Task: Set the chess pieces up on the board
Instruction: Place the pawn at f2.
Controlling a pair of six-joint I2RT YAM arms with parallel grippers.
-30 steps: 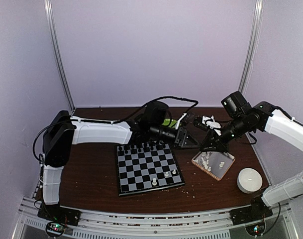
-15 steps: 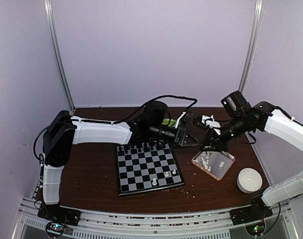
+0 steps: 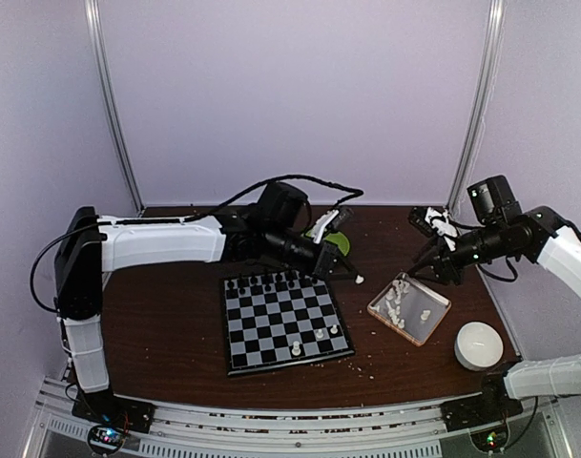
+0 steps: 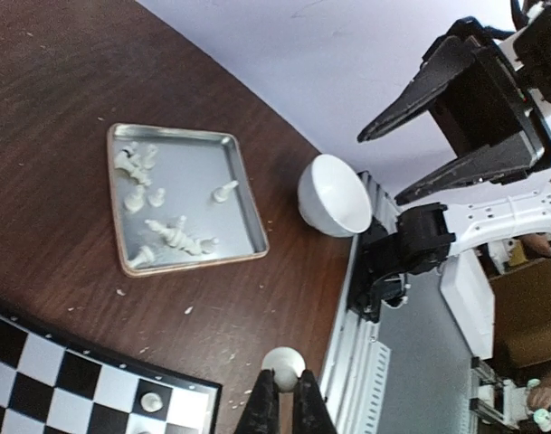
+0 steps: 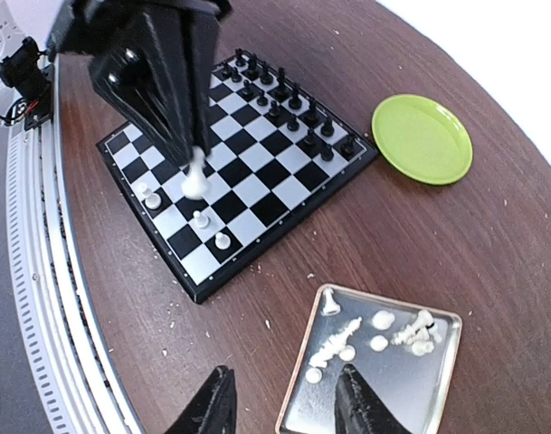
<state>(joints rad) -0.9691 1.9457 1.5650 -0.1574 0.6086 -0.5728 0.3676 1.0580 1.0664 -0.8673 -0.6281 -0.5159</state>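
The left gripper (image 4: 281, 391) is keeping its fingers almost closed and is pinching one white chessman (image 4: 284, 362) at their very tips. A second ago this gripper was sitting about as high, close to the right gripper. Now the arm is swinging round, and the piece is hanging over bare table just off the corner of the board (image 4: 71, 384), which is lying beside and behind the fingertips. I am reading this as the carry step, with one piece leaving the tray side and heading for its square. Whether it was already gripped a second ago, I cannot tell.

A little further out on the board, three white chess pieces (image 5: 201, 219) are standing on the rows farthest from the black chessmen (image 5: 284, 104), so most of the white side is waiting to be filled.

Ahead of the held piece, the tray (image 4: 194, 172) is holding a loose scatter of white pieces, several of them lying on their sides. Just past its right side a white bowl (image 4: 334, 194) is sitting near the table edge.

Farthest out, the right gripper (image 5: 282, 380) is pulling away. Half a second ago it was hanging right over the tray's far edge. Now it is still hanging over the tray, farther from the left gripper, with its fingers partly open and carrying nothing. By my judgement this is leaving the left arm free room between tray and board.
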